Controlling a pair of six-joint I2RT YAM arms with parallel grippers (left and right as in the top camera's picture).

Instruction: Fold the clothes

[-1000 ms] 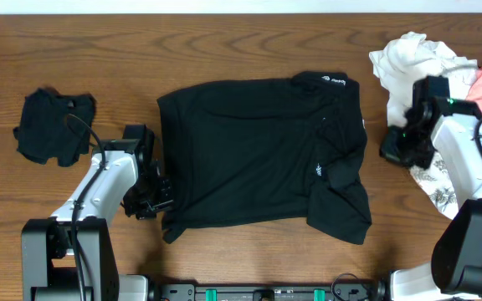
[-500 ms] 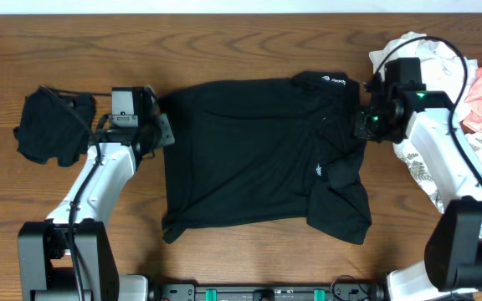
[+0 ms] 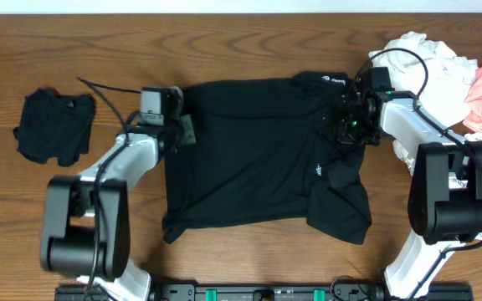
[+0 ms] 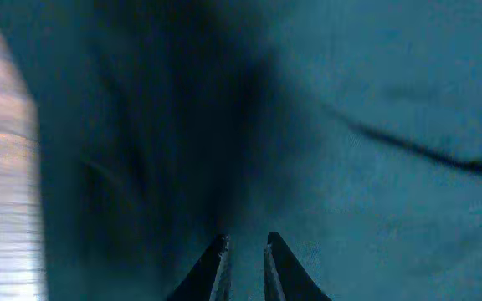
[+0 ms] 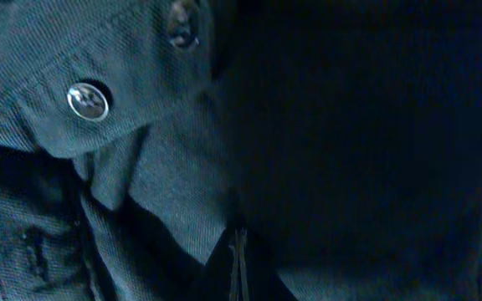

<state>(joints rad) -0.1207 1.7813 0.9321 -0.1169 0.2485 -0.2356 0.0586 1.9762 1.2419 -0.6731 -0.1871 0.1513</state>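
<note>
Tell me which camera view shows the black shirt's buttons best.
The right wrist view: two buttons show close up on the black shirt. Overhead shows the whole shirt spread on the table, but the buttons are too small to make out. The left wrist view shows plain dark fabric.

Brown wood-grain table (image 3: 249, 50)

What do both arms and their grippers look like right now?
The left arm and right arm have white links, black joints and bulky black bases. A thin black cable loops over each. The left gripper and right gripper have slim dark tapered fingers; a green light glows by the right one.
</note>
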